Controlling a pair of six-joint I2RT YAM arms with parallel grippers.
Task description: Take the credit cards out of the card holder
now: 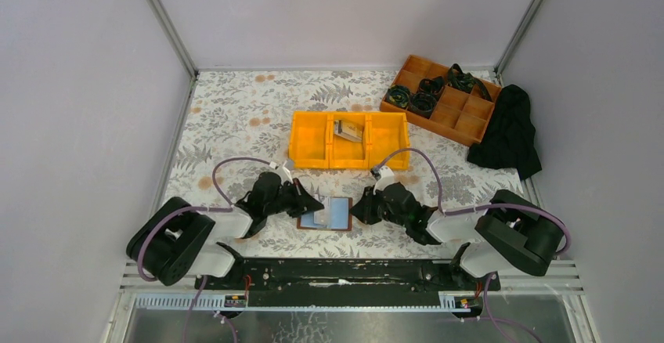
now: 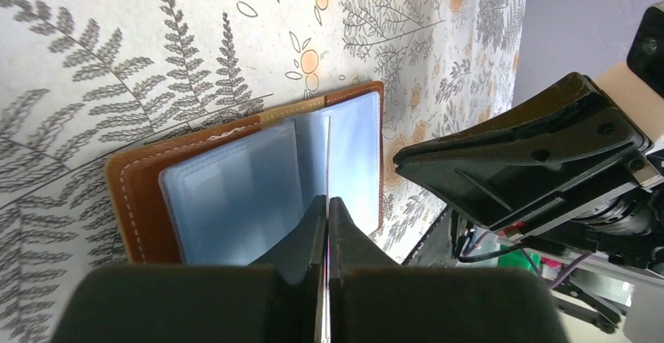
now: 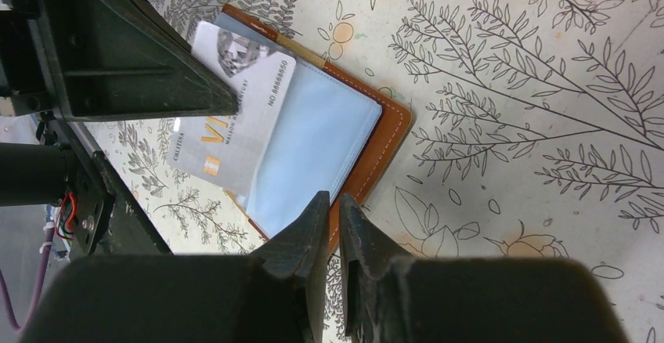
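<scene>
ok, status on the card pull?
Left gripper shut on credit card, partly out. Right gripper pinching card holder edge. Nothing in the way.

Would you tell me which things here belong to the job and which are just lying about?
Job: card holder; credit card, pinched by the left gripper.
Lying about: yellow bin; brown divided tray; black cloth.

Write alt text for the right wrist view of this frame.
A silvery credit card sticks partway out of an open brown leather card holder with pale blue sleeves, the left claw over the card's left side. The right claw, nearly shut, appears to pinch the holder's near edge on a fern-print tablecloth.
</scene>
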